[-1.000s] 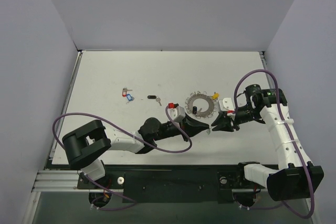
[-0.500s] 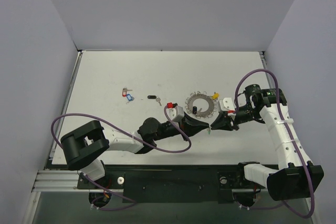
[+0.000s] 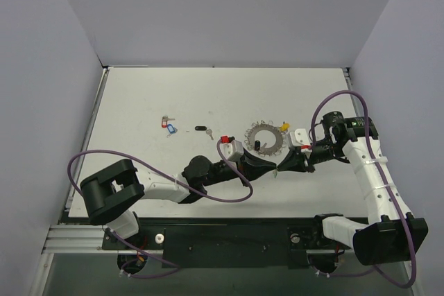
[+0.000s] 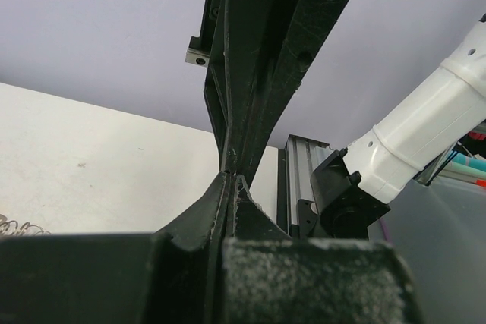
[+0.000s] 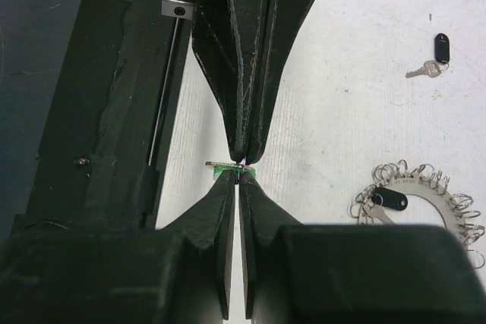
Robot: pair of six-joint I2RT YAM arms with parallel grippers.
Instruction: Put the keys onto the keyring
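A small silver key with a green tag (image 5: 228,167) hangs above the table between the two gripper tips. My left gripper (image 3: 275,169) reaches in from the left and is shut on it; in the right wrist view its fingers (image 5: 244,149) come down from the top. My right gripper (image 5: 241,180) meets it tip to tip and is shut on the green tag. The keyring (image 3: 266,137), a silvery ring fringed with loops, lies flat behind the tips with a yellow tag (image 3: 284,127) and a black-headed key (image 5: 387,201) on it. In the left wrist view the key is hidden.
A loose black-headed key (image 3: 201,129) lies left of the keyring. Red and blue tagged keys (image 3: 168,125) lie further left. Purple cables loop from both arms. Grey walls enclose the white table (image 3: 173,95) on three sides.
My right gripper's jaws have closed onto the green tag and it has edged slightly left against the left gripper's tips. The left arm has held still.
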